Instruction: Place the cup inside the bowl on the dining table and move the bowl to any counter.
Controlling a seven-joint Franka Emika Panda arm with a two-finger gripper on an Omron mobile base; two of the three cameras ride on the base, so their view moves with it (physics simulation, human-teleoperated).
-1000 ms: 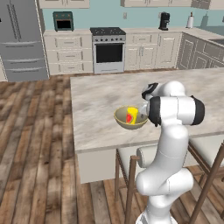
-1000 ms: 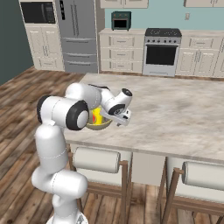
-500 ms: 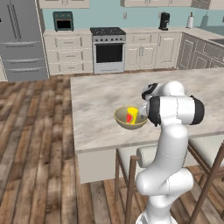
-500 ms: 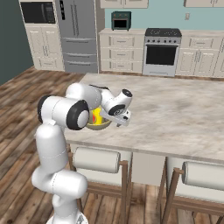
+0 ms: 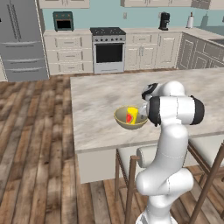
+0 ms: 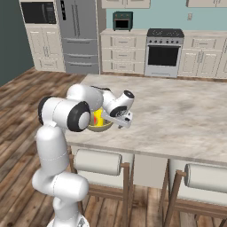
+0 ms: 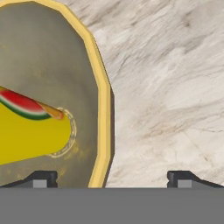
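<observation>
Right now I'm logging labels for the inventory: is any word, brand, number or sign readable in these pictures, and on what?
None can be read.
The cup carries a red and green watermelon-like picture, no lettering.
The bowl and the dining table are plain.
The far appliances show no legible markings.

Both base views share the bowl (image 5: 130,118); hand view hugs its rim.

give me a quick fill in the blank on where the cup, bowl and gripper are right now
1. The cup lies inside the ____.
2. The bowl sits on the dining ____.
3. The gripper straddles the bowl's rim with its jaws ____.

Missing words: bowl; table; open
</observation>
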